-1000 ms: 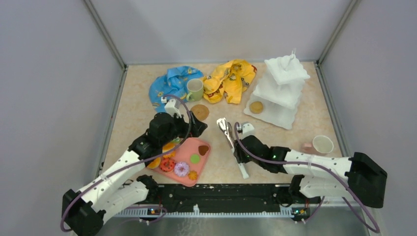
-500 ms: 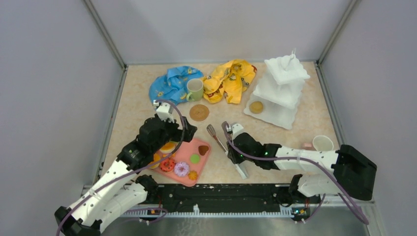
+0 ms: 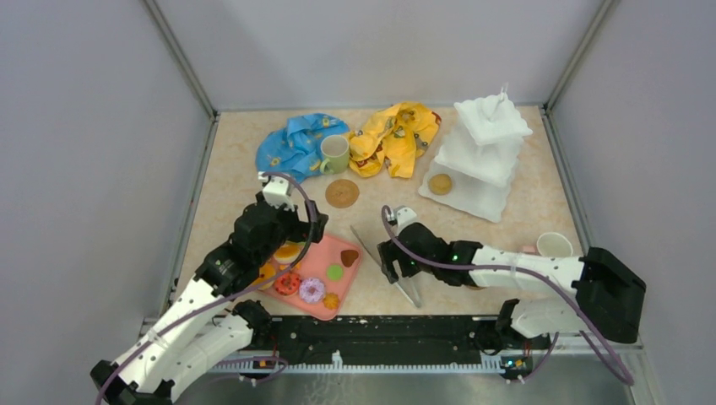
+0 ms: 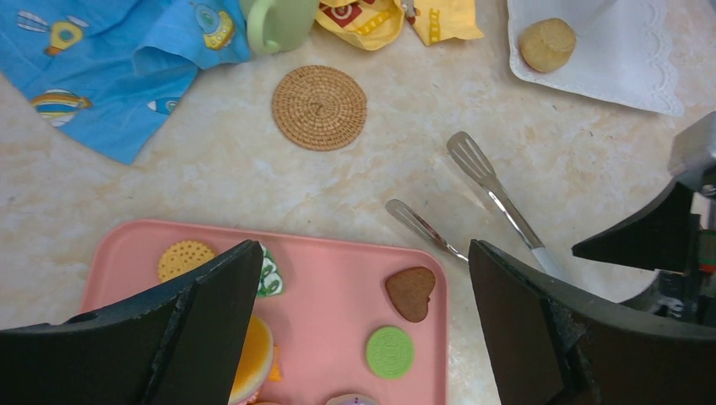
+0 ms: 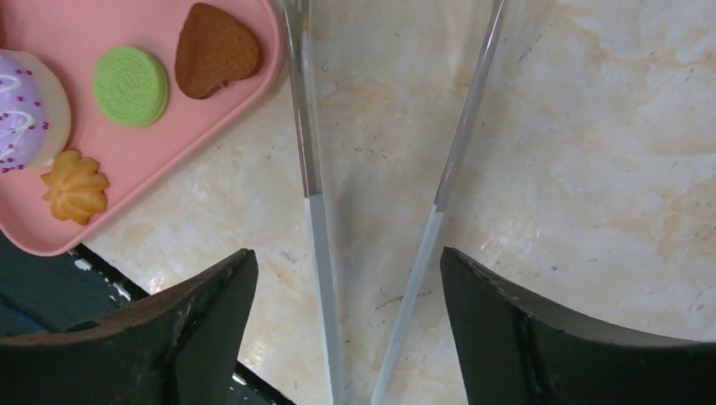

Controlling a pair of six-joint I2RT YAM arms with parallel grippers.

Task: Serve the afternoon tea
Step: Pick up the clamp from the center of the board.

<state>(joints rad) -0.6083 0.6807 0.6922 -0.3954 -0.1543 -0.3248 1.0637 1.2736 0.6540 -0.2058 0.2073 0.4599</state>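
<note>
Over the pink tray (image 4: 127, 253), holds the left tool (image 4: 359, 253) with fingers spread wide and nothing between them. Just right of the tray, sets the right tool (image 5: 346, 257) low over the bench (image 5: 591, 169), equally spread, straddling the metal tongs (image 5: 306, 152) lying flat beside the tray's right edge, apart from both fingers.

On the tray, shows a brown heart biscuit (image 4: 411, 291), a green round biscuit (image 4: 389, 350), a yellow round cracker (image 4: 186, 260), a purple-iced donut (image 5: 17, 110) and a small yellow swirl (image 5: 74, 186).

Just beyond the tray's far edge, shows a round brown coaster (image 4: 319, 107). Farther behind the tray, shows the pale green mug (image 3: 334, 153) between blue cloth (image 4: 101, 67) and yellow cloth (image 3: 393, 135).

Behind and well right of the tray, shows the white three-tier stand (image 3: 485, 160), one tan pastry (image 3: 439, 183) on its lowest tier.

Far right of the tray, shows the white mug (image 3: 553, 245).
</note>
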